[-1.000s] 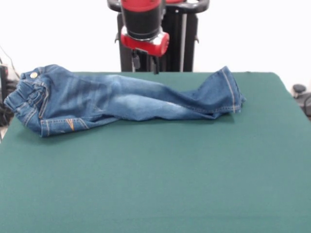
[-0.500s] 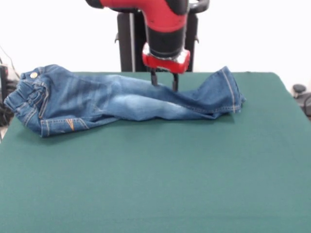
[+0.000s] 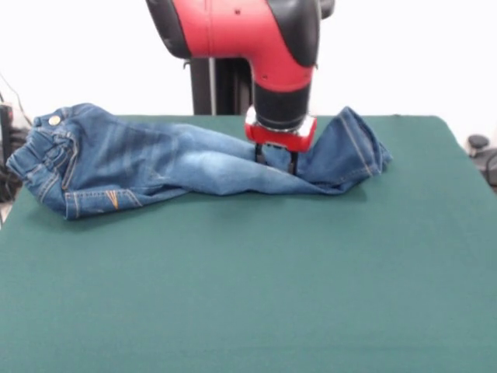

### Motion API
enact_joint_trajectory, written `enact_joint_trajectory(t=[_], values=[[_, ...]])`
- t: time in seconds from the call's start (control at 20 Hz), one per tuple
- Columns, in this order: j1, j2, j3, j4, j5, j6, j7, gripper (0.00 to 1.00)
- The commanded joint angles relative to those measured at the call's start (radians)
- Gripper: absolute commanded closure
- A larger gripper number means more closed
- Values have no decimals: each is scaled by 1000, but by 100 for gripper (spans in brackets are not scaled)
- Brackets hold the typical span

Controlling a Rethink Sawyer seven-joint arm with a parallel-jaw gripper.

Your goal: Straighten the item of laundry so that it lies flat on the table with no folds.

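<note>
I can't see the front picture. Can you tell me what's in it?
A red and black robot arm reaches down from above, and its gripper presses into the lower leg of a small pair of blue jeans. The jeans lie bunched and twisted across the far part of a dark green table, waistband at the picture's left, cuffs at the right.

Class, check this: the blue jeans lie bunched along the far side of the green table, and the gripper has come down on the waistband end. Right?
Not quite. The front view shows the gripper down on the leg part of the jeans, near the hem end, not the waistband. The rest holds: they lie bunched along the far side of the green table.
</note>
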Motion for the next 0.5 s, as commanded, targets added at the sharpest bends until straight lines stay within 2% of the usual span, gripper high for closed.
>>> enact_joint_trajectory(t=[0.05, 0.3, 0.4, 0.5], values=[[69, 147, -86, -69, 5, -166, 204, 0], [83, 175, -103, -44, 22, -215, 190, 0], [67, 161, -85, -30, 38, -190, 172, 0], [16, 150, -36, -5, 74, -130, 145, 0]])
